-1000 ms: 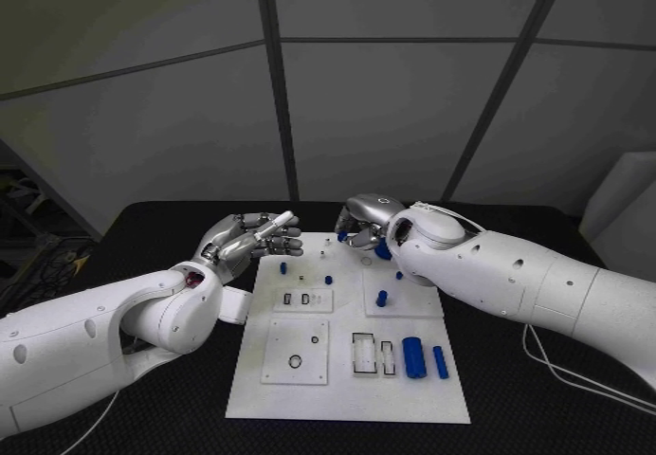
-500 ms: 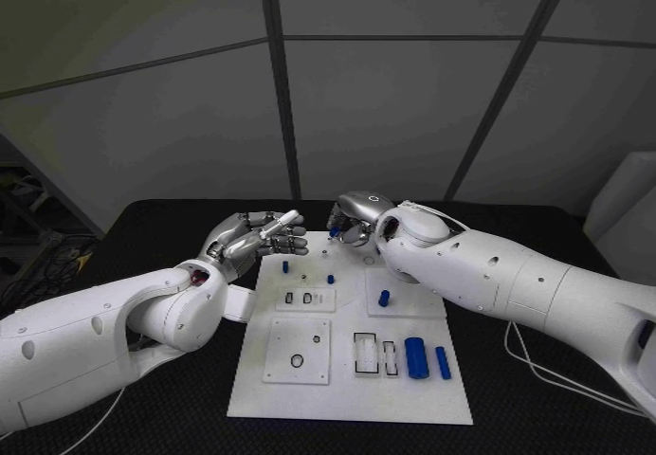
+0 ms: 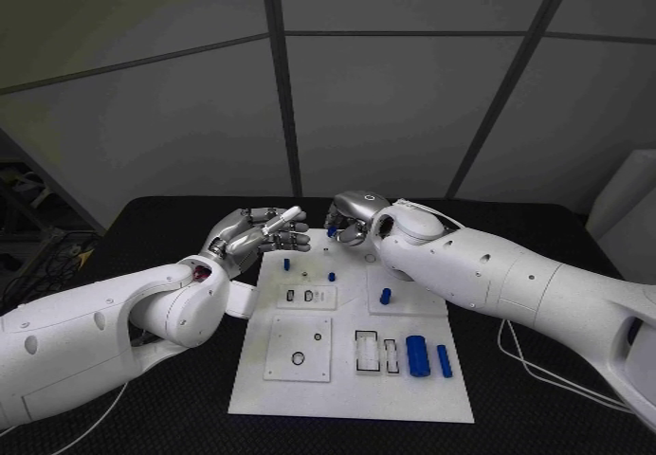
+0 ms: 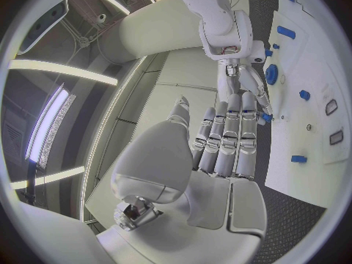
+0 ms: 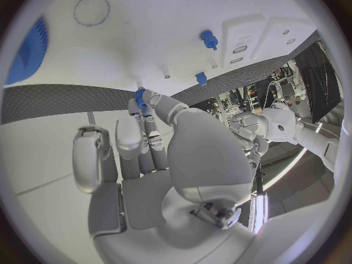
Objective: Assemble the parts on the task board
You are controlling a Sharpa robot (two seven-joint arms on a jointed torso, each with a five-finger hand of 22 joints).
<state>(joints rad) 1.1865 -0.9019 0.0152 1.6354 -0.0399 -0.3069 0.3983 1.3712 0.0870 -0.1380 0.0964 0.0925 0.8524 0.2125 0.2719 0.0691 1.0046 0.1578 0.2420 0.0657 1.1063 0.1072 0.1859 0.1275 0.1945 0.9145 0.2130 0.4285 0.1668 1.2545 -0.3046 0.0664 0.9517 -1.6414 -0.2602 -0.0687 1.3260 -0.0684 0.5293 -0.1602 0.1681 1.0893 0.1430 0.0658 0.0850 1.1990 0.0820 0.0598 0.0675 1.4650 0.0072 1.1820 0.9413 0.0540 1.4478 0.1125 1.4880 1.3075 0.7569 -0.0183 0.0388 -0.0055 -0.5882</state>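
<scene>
The white task board (image 3: 274,387) lies in the middle of the black table. My right hand (image 3: 352,221) hovers over the board's far edge and pinches a small blue part (image 5: 139,96) between thumb and fingertip; that part also shows at my right hand's fingertips (image 4: 264,117). My left hand (image 3: 260,233) is raised just left of it, above the board's far left corner, fingers straight and side by side (image 4: 227,138), holding nothing. Two small blue pegs (image 3: 286,265) (image 3: 331,277) stand in the board near both hands.
A blue peg (image 3: 384,296) stands on a raised square plate mid-board. Two blue cylinders (image 3: 417,356) (image 3: 443,361) lie at the near right beside slotted frames (image 3: 365,351). A blue gear-like disc (image 5: 26,50) sits on the board under the right arm.
My right hand has shifted a little to the left along the board's far edge, closer to my left hand. The left hand has barely moved.
</scene>
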